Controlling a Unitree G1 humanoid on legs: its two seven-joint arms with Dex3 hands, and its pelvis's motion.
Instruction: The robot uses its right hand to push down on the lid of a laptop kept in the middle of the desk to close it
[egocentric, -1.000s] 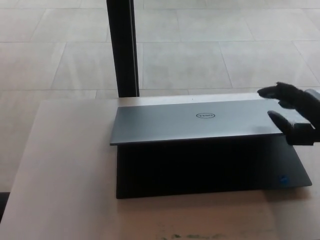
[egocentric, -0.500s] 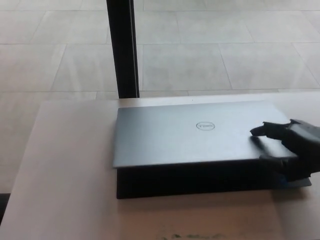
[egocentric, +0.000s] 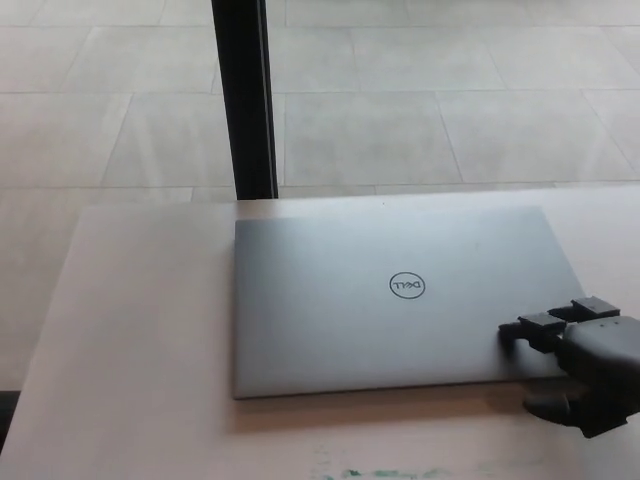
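Head view: laptop lies mid-desk, lid looks flat down on its base. R hand at the lid's front-right corner, fingers resting on top, holding nothing, spread fairly wide. To finish well, I'd press straight down near that front edge w/o sliding the laptop; L hand not visible.

laptop mid-desk | right robot hand apparently on its near-right corner

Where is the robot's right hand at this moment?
In the head view, the right hand is at the lower right, its fingers resting on the near right corner of the closed laptop lid.
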